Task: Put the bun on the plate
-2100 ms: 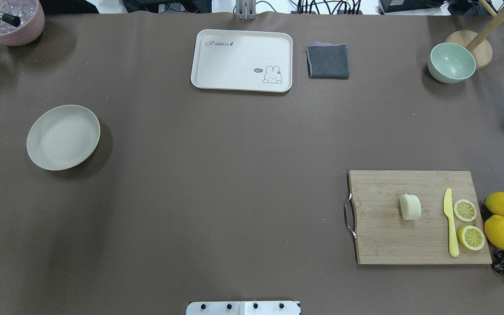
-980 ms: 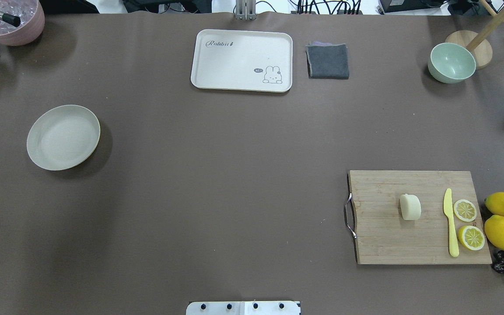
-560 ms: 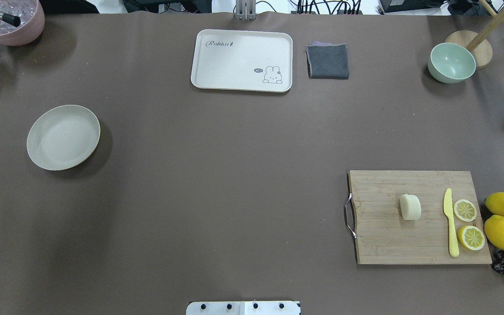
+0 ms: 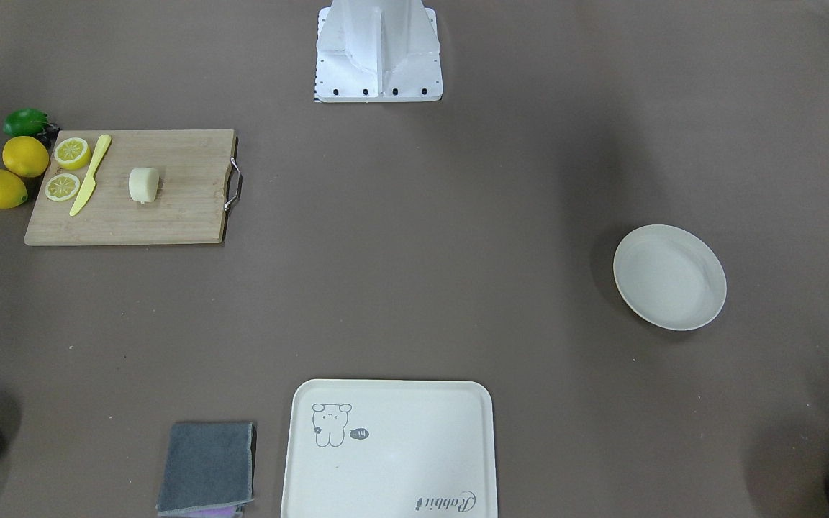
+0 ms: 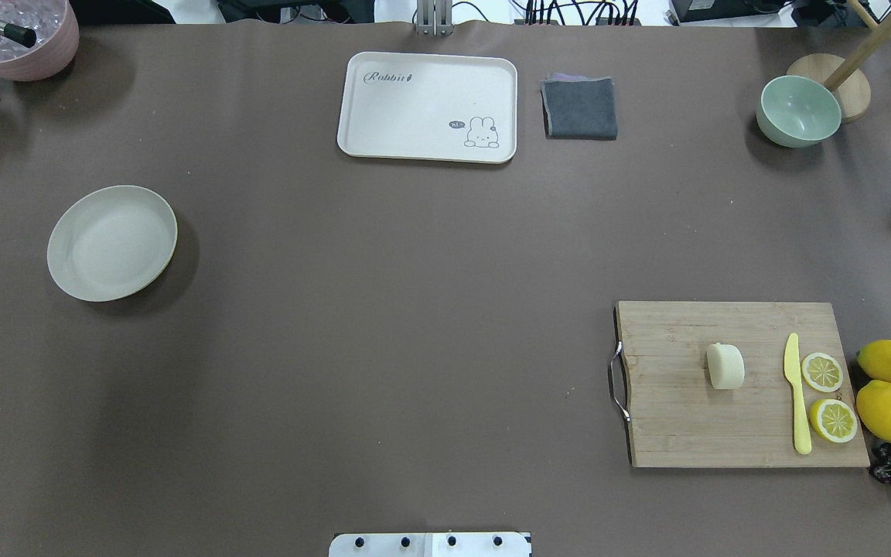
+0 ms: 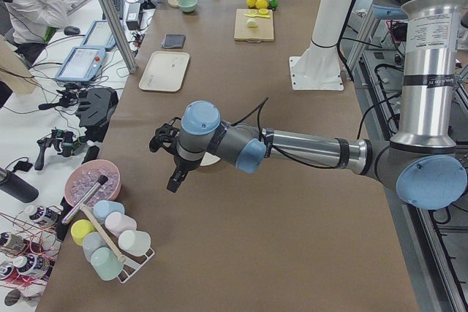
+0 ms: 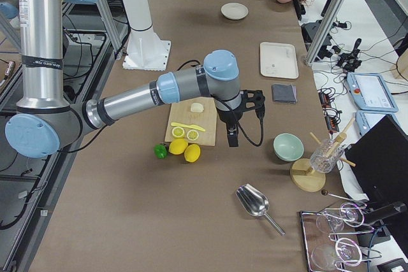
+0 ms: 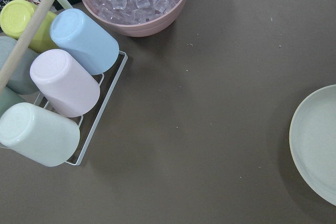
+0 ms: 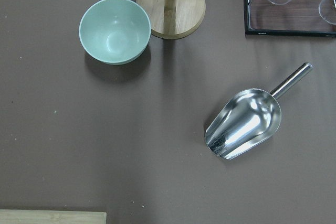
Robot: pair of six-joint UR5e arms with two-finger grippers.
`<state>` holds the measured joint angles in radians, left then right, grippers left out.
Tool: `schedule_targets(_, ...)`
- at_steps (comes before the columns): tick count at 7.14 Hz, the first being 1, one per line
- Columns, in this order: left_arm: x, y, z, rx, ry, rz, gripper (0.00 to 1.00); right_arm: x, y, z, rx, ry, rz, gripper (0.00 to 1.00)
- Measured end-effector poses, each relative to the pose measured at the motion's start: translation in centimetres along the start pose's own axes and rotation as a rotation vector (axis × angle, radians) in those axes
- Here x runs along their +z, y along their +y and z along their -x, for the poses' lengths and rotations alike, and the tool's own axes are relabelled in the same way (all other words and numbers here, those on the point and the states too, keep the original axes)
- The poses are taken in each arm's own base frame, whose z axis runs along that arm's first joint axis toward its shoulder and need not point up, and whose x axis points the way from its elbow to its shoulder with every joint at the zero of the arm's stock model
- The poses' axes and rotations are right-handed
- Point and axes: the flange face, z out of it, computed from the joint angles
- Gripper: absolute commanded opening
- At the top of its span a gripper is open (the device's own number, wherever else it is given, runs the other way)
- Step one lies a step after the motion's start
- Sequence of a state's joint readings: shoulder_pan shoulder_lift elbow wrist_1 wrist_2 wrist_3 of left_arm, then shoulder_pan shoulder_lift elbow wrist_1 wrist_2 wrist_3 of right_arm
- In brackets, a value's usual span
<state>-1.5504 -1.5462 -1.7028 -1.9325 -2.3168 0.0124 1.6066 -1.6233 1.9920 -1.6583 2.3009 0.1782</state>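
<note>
The bun (image 5: 725,366) sits mid-way along the cutting board (image 5: 685,433), near the yellow knife (image 5: 797,394). The empty plate (image 5: 111,243) lies well apart from the board. The right gripper (image 7: 233,138) hangs just off the board and the left gripper (image 6: 175,180) far from it. Whether either is open cannot be told. The grasp should drop straight down, clear of the knife.

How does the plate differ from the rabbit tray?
The plate is round, the tray rectangular with rounded corners. The plate is plain; the tray carries a rabbit drawing and lettering. The plate sits toward the robot's left, the tray at the far middle. Both are pale cream and empty.
</note>
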Motion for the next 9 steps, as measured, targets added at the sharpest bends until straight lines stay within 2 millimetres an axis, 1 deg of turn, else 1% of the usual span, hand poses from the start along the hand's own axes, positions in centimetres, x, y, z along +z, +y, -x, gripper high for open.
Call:
schedule_targets(1, 0.1, 0.1, 0.1, 0.002, 0.001, 0.0, 0.98, 0.1, 0.3, -0.3, -0.008, -0.002, -0.006, 1.0)
schedule_targets(2, 0.2, 0.0, 0.1, 0.003, 0.002, 0.001, 0.98, 1.0, 1.0, -1.2, -0.072, -0.005, -0.017, 1.0)
schedule_targets(3, 0.8, -0.3, -0.5, 0.004, 0.009, 0.01, 0.98, 2.5, 1.7, -1.9, -0.137, -0.012, -0.033, 1.0)
schedule_targets(4, 2.5, -1.0, -2.2, -0.023, 0.028, 0.037, 0.98, 4.7, 2.4, -2.0, -0.174, -0.023, -0.026, 1.0)
schedule_targets(5, 4.9, -1.9, -4.7, -0.087, 0.053, 0.072, 0.98, 7.0, 2.8, -1.1, -0.179, -0.035, 0.003, 1.0)
schedule_targets(6, 7.3, -2.2, -7.1, -0.143, 0.075, 0.113, 0.98, 9.0, 3.1, 0.6, -0.165, -0.049, 0.029, 1.0)
schedule_targets(7, 9.5, -2.1, -8.5, -0.179, 0.093, 0.139, 0.98, 10.7, 3.5, 2.9, -0.139, -0.068, 0.043, 1.0)
schedule_targets(8, 11.7, -2.0, -9.3, -0.209, 0.117, 0.148, 0.98, 12.0, 3.9, 5.1, -0.111, -0.088, 0.05, 1.0)
schedule_targets(9, 14.3, -1.8, -10.2, -0.235, 0.148, 0.147, 0.97, 13.2, 4.4, 7.3, -0.086, -0.103, 0.053, 1.0)
